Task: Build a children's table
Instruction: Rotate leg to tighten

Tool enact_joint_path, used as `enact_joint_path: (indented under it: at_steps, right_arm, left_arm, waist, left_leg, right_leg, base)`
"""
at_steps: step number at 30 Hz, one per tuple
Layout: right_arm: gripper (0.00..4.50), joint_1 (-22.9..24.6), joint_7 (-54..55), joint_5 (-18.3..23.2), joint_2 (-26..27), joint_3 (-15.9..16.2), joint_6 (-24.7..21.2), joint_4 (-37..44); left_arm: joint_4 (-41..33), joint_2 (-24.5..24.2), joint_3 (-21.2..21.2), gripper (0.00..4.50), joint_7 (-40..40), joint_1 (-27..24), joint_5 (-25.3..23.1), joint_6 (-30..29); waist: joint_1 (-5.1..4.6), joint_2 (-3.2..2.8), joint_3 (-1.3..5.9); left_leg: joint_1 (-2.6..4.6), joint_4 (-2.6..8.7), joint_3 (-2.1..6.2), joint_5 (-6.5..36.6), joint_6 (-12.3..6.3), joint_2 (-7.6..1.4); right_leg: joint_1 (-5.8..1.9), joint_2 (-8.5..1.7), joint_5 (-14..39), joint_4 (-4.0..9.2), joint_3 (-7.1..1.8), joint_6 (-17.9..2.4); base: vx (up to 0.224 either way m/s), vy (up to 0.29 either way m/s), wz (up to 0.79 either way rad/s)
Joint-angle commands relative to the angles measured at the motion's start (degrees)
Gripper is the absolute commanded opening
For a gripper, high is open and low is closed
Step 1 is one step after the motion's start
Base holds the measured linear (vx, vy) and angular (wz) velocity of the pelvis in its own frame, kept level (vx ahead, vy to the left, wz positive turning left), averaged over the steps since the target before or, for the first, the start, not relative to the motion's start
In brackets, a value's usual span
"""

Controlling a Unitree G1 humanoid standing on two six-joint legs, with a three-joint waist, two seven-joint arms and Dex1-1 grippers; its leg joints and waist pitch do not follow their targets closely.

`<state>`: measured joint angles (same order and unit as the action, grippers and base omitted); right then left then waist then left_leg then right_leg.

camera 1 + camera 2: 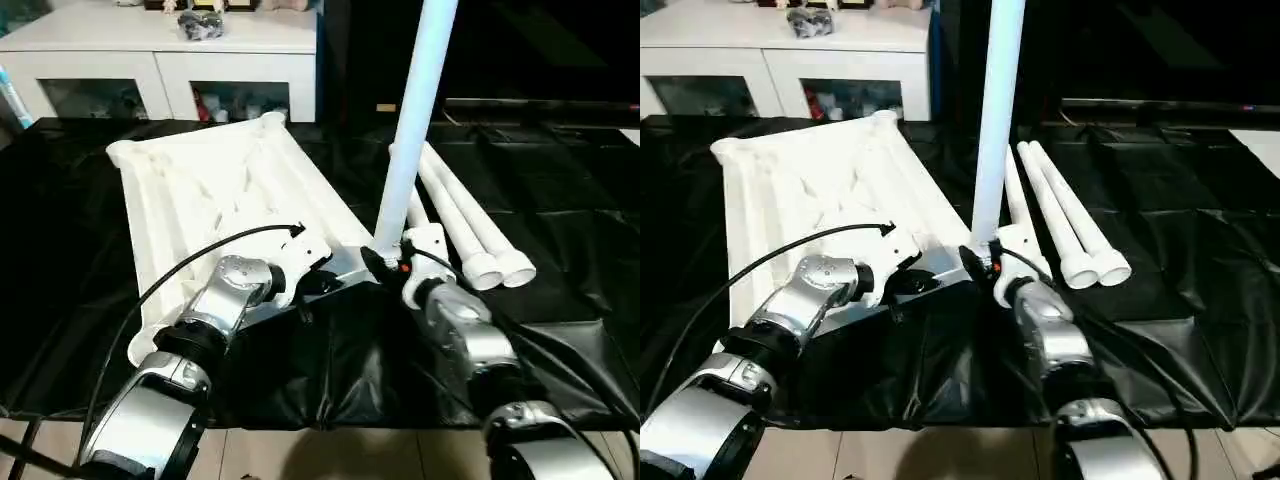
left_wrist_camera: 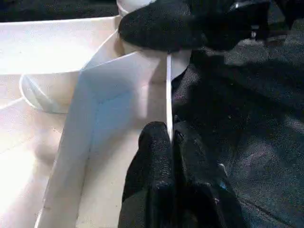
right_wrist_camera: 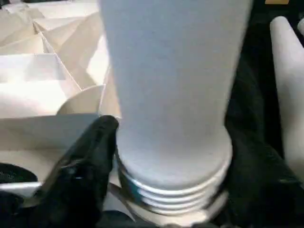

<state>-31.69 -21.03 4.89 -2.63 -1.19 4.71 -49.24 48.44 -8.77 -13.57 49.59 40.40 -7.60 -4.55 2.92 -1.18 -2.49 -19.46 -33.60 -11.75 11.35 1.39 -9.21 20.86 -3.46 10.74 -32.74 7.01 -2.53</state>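
The white table top (image 1: 200, 180) lies upside down on the black sheet, ribs facing up. My left gripper (image 1: 320, 275) is shut on the thin rim wall (image 2: 168, 90) beside the near right corner socket. One white leg (image 1: 415, 100) stands upright in that socket, its threaded end (image 3: 173, 190) at the socket mouth. My right gripper (image 1: 385, 258) has a black finger against each side of the leg's base (image 3: 175, 118). Three more legs (image 1: 470, 220) lie side by side on the sheet to the right of the top.
A white cabinet with glass doors (image 1: 160, 60) stands behind the work. The black sheet (image 1: 560, 180) covers the floor, and its front edge (image 1: 330, 425) runs beneath my forearms. A black cable (image 1: 200, 255) arcs over my left wrist.
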Motion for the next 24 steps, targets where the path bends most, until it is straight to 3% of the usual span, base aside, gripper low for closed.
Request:
enact_joint_path:
  at_steps: [1,5,7,8,10,12,14,17,20,23,24]
  right_arm:
    - [3.80,-0.1,-2.9,0.0,3.1,2.1,-0.7,-3.3]
    - [4.08,1.2,-8.8,-0.1,-0.5,3.8,0.0,-0.2]
    - [4.08,2.2,-14.2,0.2,-3.5,4.8,-0.5,2.6]
    - [4.08,2.4,-15.3,0.2,-4.1,5.0,-0.6,3.1]
    - [4.08,2.6,-19.8,0.1,-6.5,5.2,-0.7,3.8]
    - [4.08,2.9,-23.8,0.4,-8.2,5.6,-0.7,4.6]
    - [4.08,3.3,-28.2,1.1,-9.7,6.2,-1.1,6.0]
    - [4.08,4.5,-36.3,2.8,-12.8,8.1,-3.2,9.9]
    - [4.08,5.1,-40.0,2.9,-14.1,9.3,-4.0,11.4]
    - [3.92,5.5,-44.4,3.2,-15.5,10.4,-5.0,13.2]
    - [3.92,5.6,-45.6,3.4,-15.9,10.8,-5.4,13.7]
  left_arm:
    - [-2.2,2.3,-2.5,0.00,1.4,-0.8,0.1,2.2]
    - [-2.9,-1.1,-2.8,0.00,5.0,-1.7,0.6,4.8]
    - [-3.5,-3.3,-2.6,0.00,8.7,-2.3,1.5,6.3]
    - [-3.7,-3.7,-2.6,0.00,9.7,-2.5,1.7,6.8]
    - [-4.6,-5.4,-2.5,0.00,14.1,-3.3,2.7,7.3]
    - [-5.2,-6.6,-2.7,0.00,17.5,-3.8,3.4,7.9]
    - [-5.6,-7.8,-3.1,0.00,20.5,-4.2,4.2,8.8]
    - [-6.5,-9.5,-3.3,0.00,25.8,-4.6,6.0,8.3]
    - [-6.2,-10.2,-3.4,0.00,27.0,-4.5,5.9,8.9]
    - [-5.8,-11.0,-3.3,0.00,28.2,-4.1,5.8,9.3]
    - [-5.8,-11.2,-3.3,0.00,28.6,-4.1,5.9,9.3]
  waist:
    - [-0.31,0.27,2.03]
    - [-0.06,0.12,2.43]
    - [0.29,0.32,2.87]
    - [0.29,0.32,2.87]
    - [0.87,0.49,3.12]
    - [1.42,0.45,3.49]
    - [2.15,0.36,3.67]
    - [2.46,0.44,3.66]
    - [2.56,0.40,3.57]
    - [2.73,0.32,3.27]
    - [2.73,0.32,3.27]
  left_leg:
    - [1.08,4.52,3.75,22.1,-0.81,-5.12]
    - [0.37,4.75,3.50,19.1,-1.71,-5.46]
    - [-0.37,4.46,3.11,14.6,-3.10,-5.46]
    - [-0.37,4.46,3.11,14.6,-3.10,-5.46]
    - [-0.50,3.90,2.59,10.0,-4.64,-5.38]
    - [-0.89,3.52,2.32,6.7,-5.98,-5.21]
    - [-0.98,3.34,2.29,3.8,-7.89,-5.54]
    - [-0.83,3.33,2.35,3.4,-8.60,-5.70]
    - [-0.73,3.44,2.41,4.7,-8.07,-5.89]
    - [-0.41,3.67,2.39,8.1,-5.71,-5.98]
    - [-0.41,3.67,2.39,8.1,-5.71,-5.98]
  right_leg:
    - [-0.32,-7.69,34.7,6.93,-4.10,-3.6]
    - [-0.74,-7.72,27.7,5.93,-4.74,-5.7]
    - [-1.41,-7.73,20.5,4.84,-4.94,-7.5]
    - [-1.41,-7.73,20.5,4.84,-4.94,-7.5]
    - [-1.47,-7.49,13.6,3.80,-4.95,-9.8]
    - [-1.91,-7.37,9.9,3.17,-4.79,-10.2]
    - [-1.72,-7.07,4.1,2.29,-4.65,-11.0]
    - [-1.67,-7.02,2.9,2.07,-4.48,-11.3]
    - [-1.65,-7.17,5.1,2.31,-4.47,-11.1]
    - [-1.43,-7.19,11.1,3.10,-4.60,-10.3]
    - [-1.43,-7.19,11.1,3.10,-4.60,-10.3]
  base:
    - [0.000,0.000,0.00]
    - [0.000,0.000,0.00]
    - [0.000,0.000,0.00]
    - [0.000,0.000,0.00]
    - [0.000,0.000,0.00]
    - [0.000,0.000,0.00]
    - [0.000,0.000,0.00]
    - [0.000,0.000,0.00]
    - [0.000,0.000,0.00]
    - [0.000,0.000,0.00]
    - [0.000,0.000,0.00]
